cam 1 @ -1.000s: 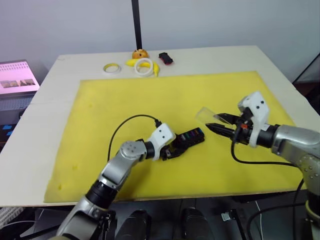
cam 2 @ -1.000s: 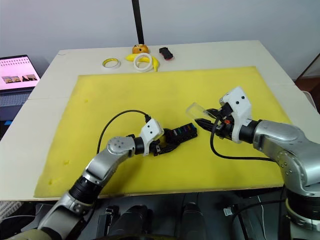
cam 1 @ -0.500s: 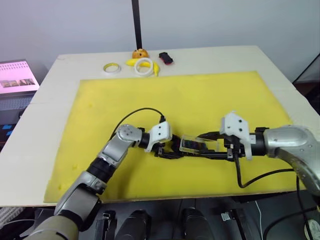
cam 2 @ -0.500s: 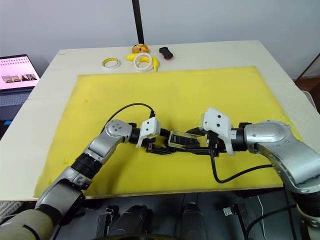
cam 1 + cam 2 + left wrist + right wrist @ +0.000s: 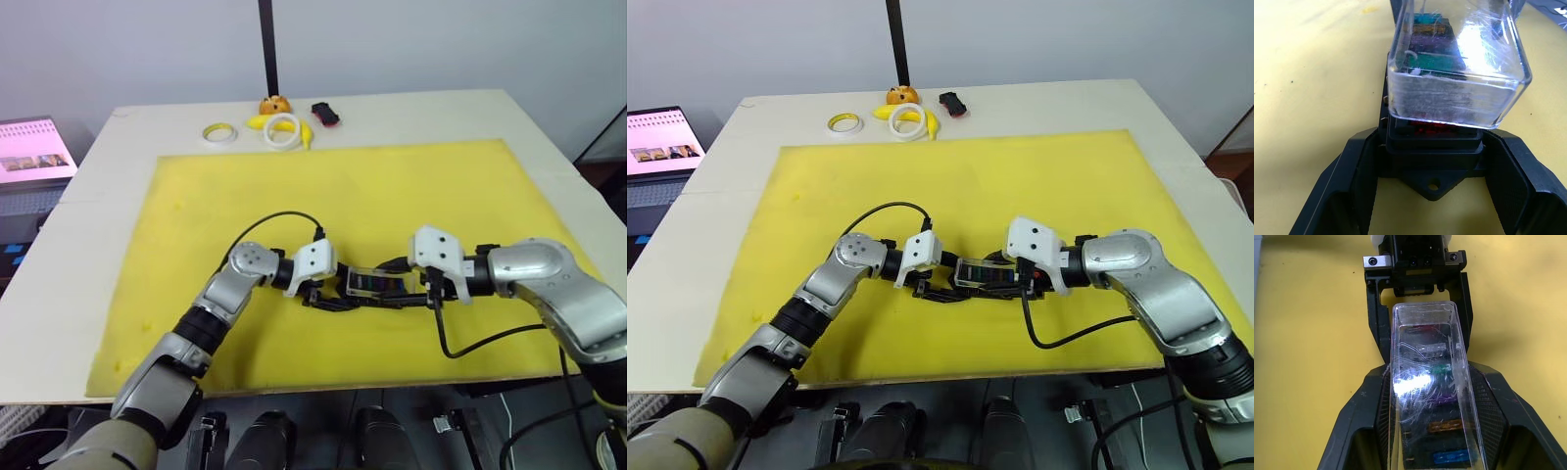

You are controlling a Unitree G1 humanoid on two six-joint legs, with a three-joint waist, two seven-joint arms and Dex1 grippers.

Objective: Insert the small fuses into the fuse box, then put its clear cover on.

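The fuse box, a black block, lies on the yellow mat near its front middle. My left gripper is shut on the box's left end, one finger on each side. The small fuses stand in its slots: teal, purple, orange, blue and red ones show through the plastic. The clear cover sits over the top of the box, and a red fuse shows just under its rim. From the right, my right gripper is shut on the clear cover, a finger along each long side.
Along the table's far edge lie two tape rings, a banana, an orange object and a black-and-red object. A black pole rises behind them. A lit screen stands off the table's left.
My right gripper has carried the clear cover left and down from the mat's right side onto the fuse box. My left gripper has shifted round a little, still holding the box's left end.
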